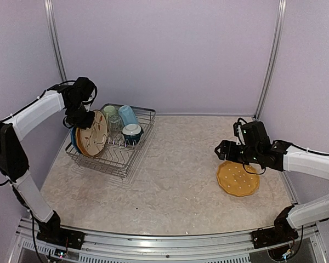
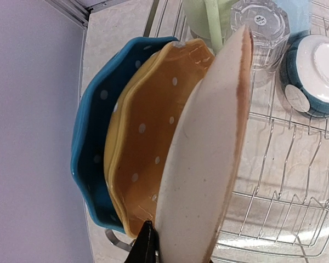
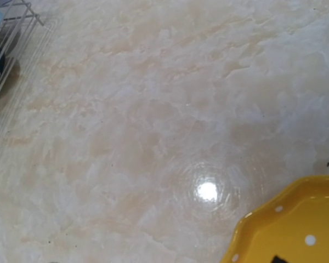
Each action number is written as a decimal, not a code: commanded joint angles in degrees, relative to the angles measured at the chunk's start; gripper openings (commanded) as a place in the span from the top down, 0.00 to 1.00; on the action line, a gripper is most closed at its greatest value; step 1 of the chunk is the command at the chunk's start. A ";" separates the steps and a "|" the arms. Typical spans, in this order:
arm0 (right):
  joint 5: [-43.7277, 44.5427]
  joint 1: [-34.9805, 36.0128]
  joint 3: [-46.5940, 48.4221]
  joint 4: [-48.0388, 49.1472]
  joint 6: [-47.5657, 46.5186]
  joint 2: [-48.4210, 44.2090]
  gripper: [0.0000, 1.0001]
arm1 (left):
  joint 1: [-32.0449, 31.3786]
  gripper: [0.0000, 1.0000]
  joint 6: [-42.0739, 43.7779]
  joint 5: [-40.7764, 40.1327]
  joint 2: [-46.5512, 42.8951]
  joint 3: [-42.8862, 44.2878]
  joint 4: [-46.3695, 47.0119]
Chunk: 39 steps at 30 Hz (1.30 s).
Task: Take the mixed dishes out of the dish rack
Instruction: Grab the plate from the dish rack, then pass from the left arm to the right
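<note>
The dish rack (image 1: pixel 132 159) stands at the back left. In it stand a blue white-dotted plate (image 2: pixel 90 137), an orange-yellow dotted plate (image 2: pixel 148 131) and a cream plate (image 2: pixel 208 164). Behind them are a light green mug (image 2: pixel 200 16), a clear glass (image 2: pixel 260 24), a light blue mug (image 2: pixel 299 13) and a dark-teal bowl (image 2: pixel 315 71). My left gripper (image 1: pixel 83 118) grips the cream plate's upper rim; one finger (image 2: pixel 145 246) sits between the cream and orange plates. My right gripper (image 1: pixel 222 149) is open and empty, just above the far-left edge of a yellow dotted plate (image 1: pixel 238 178) that lies flat on the table.
The front of the rack's right half (image 2: pixel 285 181) holds only bare wire prongs. The marble-look table (image 1: pixel 175 181) runs between the rack and the yellow plate. Purple walls close in at the left, back and right.
</note>
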 commanded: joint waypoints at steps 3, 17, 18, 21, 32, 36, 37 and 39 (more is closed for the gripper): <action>1.01 1.69 1.67 0.07 0.54 1.58 0.20 | -2.18 1.00 -2.87 2.45 -5.52 0.55 6.12; 1.31 3.39 2.97 0.97 0.81 5.92 0.19 | -2.21 1.00 -5.02 5.90 -11.53 -0.42 7.95; 1.15 3.40 3.35 0.92 0.83 6.44 0.19 | -2.09 1.00 -5.29 6.29 -12.33 -0.50 8.12; 1.03 3.66 4.64 0.79 0.47 7.98 0.18 | -1.88 1.00 -6.09 8.06 -14.31 -1.08 9.07; -0.88 6.69 8.34 4.80 0.97 13.18 0.18 | 1.25 1.00 -10.83 27.50 -20.19 -4.65 15.37; -5.75 7.59 9.14 10.32 2.34 15.16 0.17 | 2.63 1.00 -14.36 39.99 -20.76 -6.78 19.37; -7.13 7.78 9.26 12.49 2.86 15.64 0.17 | 2.65 1.00 -15.37 42.82 -20.53 -7.00 20.11; -11.13 8.12 9.56 17.13 4.07 16.70 0.16 | 2.57 1.00 -17.29 48.88 -19.76 -7.86 21.91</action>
